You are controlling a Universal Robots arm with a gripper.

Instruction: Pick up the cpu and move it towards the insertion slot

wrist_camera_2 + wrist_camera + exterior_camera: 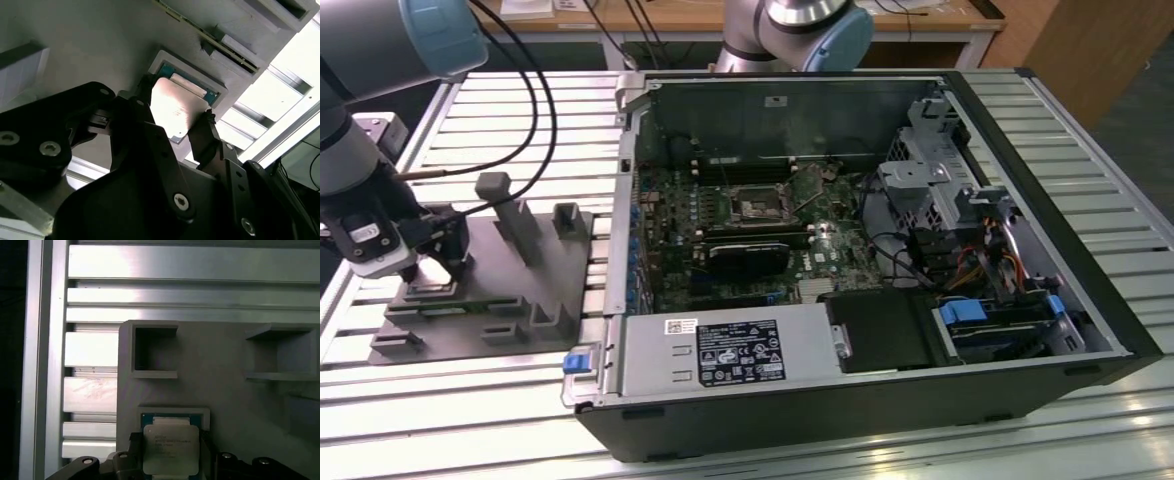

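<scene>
The cpu [167, 447], a flat silvery square chip, sits between my gripper's [167, 452] two dark fingers [205, 132], which press on its opposite edges. In the second wrist view the cpu [172, 110] still sits in its square recess [212, 85] in the grey fixture, with a teal rim showing beneath it. In the exterior view the gripper [434, 275] hangs low over the grey fixture [494, 310] at the exterior view's left. The insertion slot [758, 208], a metal-framed square socket, lies on the motherboard inside the open computer case, well to the exterior view's right of the gripper.
Grey posts [500, 205] rise from the fixture close to the gripper. The case's metal wall [630, 200] stands between the fixture and the motherboard. A black card [750, 255] lies near the socket. Cables and drive bays [947, 200] crowd the case's right side. A second arm's base [801, 30] stands behind.
</scene>
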